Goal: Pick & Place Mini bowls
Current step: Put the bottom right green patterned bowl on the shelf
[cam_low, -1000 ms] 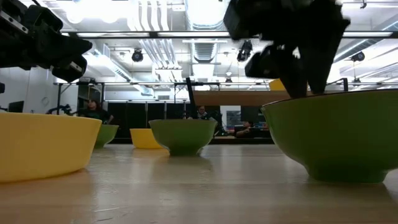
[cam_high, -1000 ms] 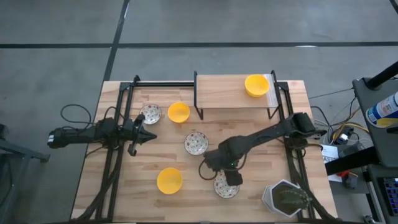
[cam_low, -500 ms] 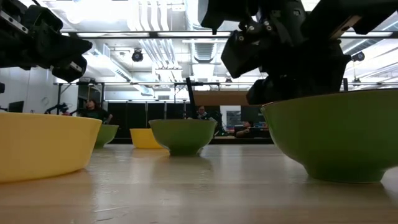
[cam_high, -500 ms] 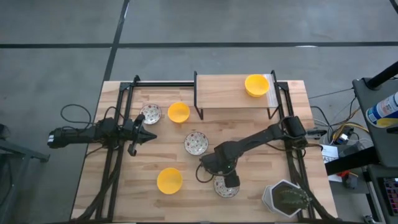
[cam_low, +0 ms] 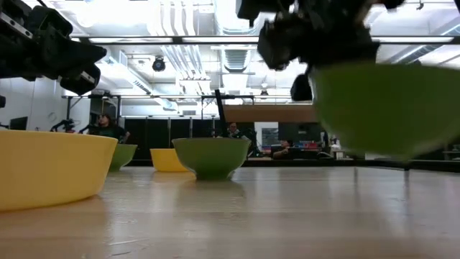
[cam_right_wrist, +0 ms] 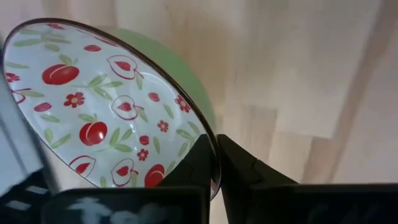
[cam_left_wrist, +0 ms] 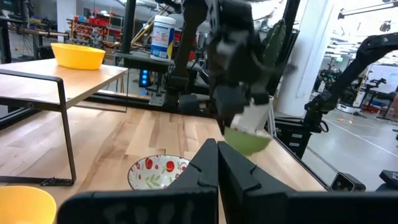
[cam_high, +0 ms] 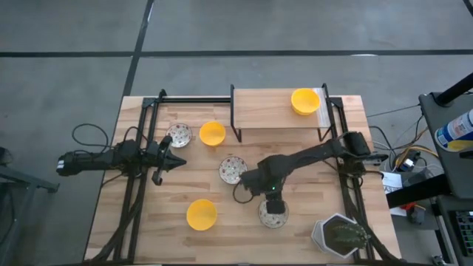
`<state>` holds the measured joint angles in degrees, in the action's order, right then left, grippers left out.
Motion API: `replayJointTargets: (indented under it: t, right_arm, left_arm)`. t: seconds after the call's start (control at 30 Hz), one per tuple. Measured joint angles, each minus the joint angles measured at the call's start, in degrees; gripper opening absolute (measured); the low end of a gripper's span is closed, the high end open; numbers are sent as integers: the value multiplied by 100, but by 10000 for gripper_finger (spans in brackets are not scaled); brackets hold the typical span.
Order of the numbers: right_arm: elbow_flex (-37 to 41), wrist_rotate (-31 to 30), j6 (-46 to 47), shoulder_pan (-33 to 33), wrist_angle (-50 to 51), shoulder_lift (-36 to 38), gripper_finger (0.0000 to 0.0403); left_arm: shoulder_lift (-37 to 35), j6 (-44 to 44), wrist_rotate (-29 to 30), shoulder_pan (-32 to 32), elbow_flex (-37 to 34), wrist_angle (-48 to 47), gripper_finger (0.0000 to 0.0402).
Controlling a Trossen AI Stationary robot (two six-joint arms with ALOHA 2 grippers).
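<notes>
The right claw (cam_high: 272, 209) grips the rim of a patterned mini bowl (cam_high: 273, 213), apparently lifted just off the counter (cam_high: 222, 236), with the raised shelf (cam_high: 266, 111) well beyond it.

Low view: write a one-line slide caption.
Right gripper lifts a green-sided patterned mini bowl clear of the wooden table.

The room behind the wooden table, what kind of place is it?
Probably a robotics lab or workshop: exposed ceiling ducts, people seated at the far end, and another dark robot arm beyond the table.
</notes>
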<state>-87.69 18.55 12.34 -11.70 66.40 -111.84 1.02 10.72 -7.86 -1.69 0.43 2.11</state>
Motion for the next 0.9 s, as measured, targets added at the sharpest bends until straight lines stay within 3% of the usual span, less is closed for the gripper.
replayJointTargets:
  t: [0.6,0.9]
  right_arm:
    - [-17,141,2589,1849,176,1850,9]
    - [-398,148,3057,2846,-27,2023,11]
  left_arm:
    - [0,0,-1,-2,-1,1,0]
    - [0,0,0,0,-2,2,0]
